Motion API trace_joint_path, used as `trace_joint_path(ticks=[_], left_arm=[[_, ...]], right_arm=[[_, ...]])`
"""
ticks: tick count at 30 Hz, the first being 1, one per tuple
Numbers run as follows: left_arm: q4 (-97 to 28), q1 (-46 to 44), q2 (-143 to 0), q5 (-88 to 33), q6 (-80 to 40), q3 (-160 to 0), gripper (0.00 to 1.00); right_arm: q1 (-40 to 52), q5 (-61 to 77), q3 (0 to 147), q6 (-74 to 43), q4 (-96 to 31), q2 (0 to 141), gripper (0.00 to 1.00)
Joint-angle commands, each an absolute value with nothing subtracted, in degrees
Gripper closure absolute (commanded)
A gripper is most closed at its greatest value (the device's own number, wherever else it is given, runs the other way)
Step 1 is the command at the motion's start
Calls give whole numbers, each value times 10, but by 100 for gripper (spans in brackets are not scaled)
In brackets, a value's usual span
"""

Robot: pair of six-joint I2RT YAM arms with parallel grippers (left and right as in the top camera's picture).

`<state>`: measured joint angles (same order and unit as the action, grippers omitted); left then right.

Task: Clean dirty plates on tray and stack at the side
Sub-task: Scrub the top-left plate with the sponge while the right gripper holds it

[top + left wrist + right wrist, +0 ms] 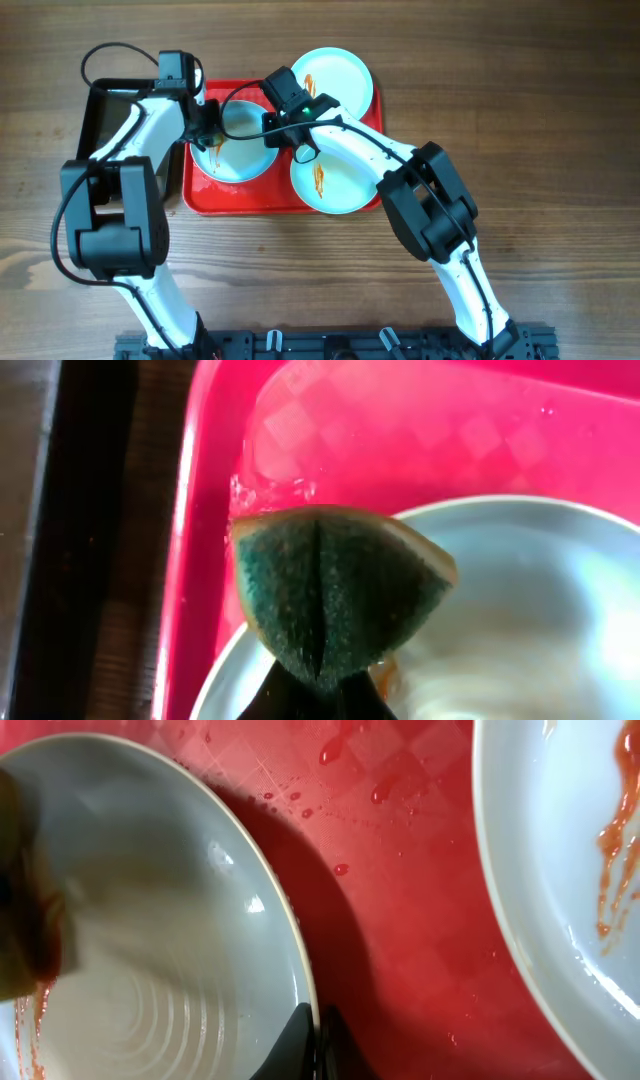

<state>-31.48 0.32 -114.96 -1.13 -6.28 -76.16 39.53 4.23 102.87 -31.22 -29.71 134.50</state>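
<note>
Left gripper [318, 698] clamped shut on folded green sponge [335, 590] at left plate [240, 155] | right gripper [315, 1042] pinching that plate's rim | red tray [235, 198] holds all three | left plate partly wiped, sauce traces remain | back plate [335, 72], front plate [335, 182] sauce-streaked | none stacked aside

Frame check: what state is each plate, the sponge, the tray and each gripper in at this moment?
left plate: on the tray, mostly plain, sauce at one edge
far right plate: sauce-streaked, unwiped
near right plate: sauce-streaked, unwiped
sponge: folded, green side out, at the left plate's rim
tray: wet, spattered with sauce
left gripper: shut on the sponge
right gripper: shut on the left plate's rim
</note>
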Motion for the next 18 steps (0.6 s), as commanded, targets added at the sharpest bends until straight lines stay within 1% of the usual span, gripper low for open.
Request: trace_joint_path(ticks=[1, 4, 8, 9, 12, 14, 15, 18], left_arm=[[-336, -20, -1172, -23, -67, -739, 96], [-358, -27, -1173, -23, -69, -696, 96], [-438, -28, -1173, -34, -79, -680, 96], [-453, -28, -1173, -54, -65, -680, 96], [-486, -28, -1173, -165, 10, -680, 96], [-505, -28, -1173, -173, 13, -680, 96], [-506, -27, -1173, -162, -1, -680, 96], [-461, -28, -1173, -13, -199, -680, 96]], right_arm=[[391, 43, 1033, -313, -292, 1348, 96], [391, 43, 1033, -313, -293, 1348, 96], [391, 45, 1033, -315, -292, 1348, 96], [391, 45, 1033, -315, -292, 1348, 96], [391, 45, 1033, -315, -292, 1348, 96], [391, 46, 1033, -315, -292, 1348, 96], [391, 46, 1033, -315, -292, 1348, 95], [391, 47, 1033, -316, -291, 1348, 96]])
